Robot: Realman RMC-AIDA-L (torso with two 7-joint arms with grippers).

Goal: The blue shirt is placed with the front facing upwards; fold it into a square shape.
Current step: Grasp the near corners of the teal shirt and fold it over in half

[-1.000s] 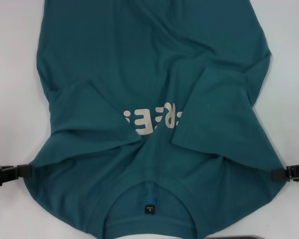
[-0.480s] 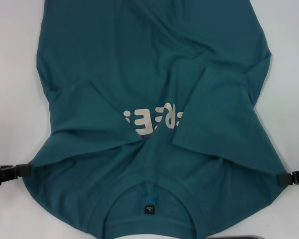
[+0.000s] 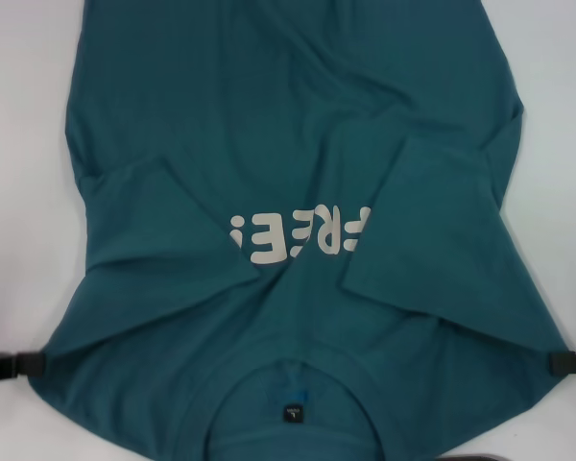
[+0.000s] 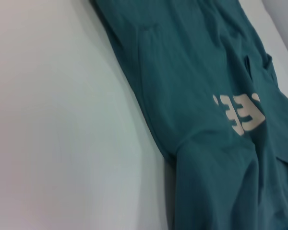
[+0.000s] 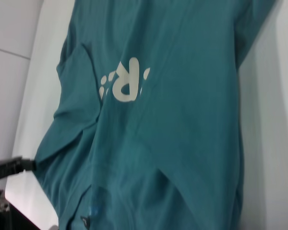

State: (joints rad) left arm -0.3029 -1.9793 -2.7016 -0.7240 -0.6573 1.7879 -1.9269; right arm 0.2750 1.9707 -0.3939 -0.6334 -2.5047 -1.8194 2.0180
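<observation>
The blue shirt [image 3: 288, 115] lies front up on the white table, collar [image 3: 288, 367] and dark neck label [image 3: 293, 413] nearest me. Both short sleeves are folded inward, the left sleeve [image 3: 158, 240] and the right sleeve [image 3: 437, 230] flanking the pale "FREE" lettering [image 3: 298, 235]. My left gripper [image 3: 34, 363] pinches the left shoulder edge, and my right gripper [image 3: 557, 362] pinches the right shoulder edge. The cloth is stretched taut between them. The shirt [image 4: 192, 72] covers the right half of the left wrist view, and in the right wrist view the shirt [image 5: 182, 120] shows with the left gripper [image 5: 19, 164] beyond it.
Bare white table [image 3: 19, 144] shows on both sides of the shirt. A dark rounded object [image 3: 480, 456] peeks in at the near edge of the head view. The table's near corner [image 5: 14, 201] appears in the right wrist view.
Both grippers moved outward and toward me, dragging the shoulders with them. The shirt flattened and widened, and more of the lettering came out from under the right sleeve.
</observation>
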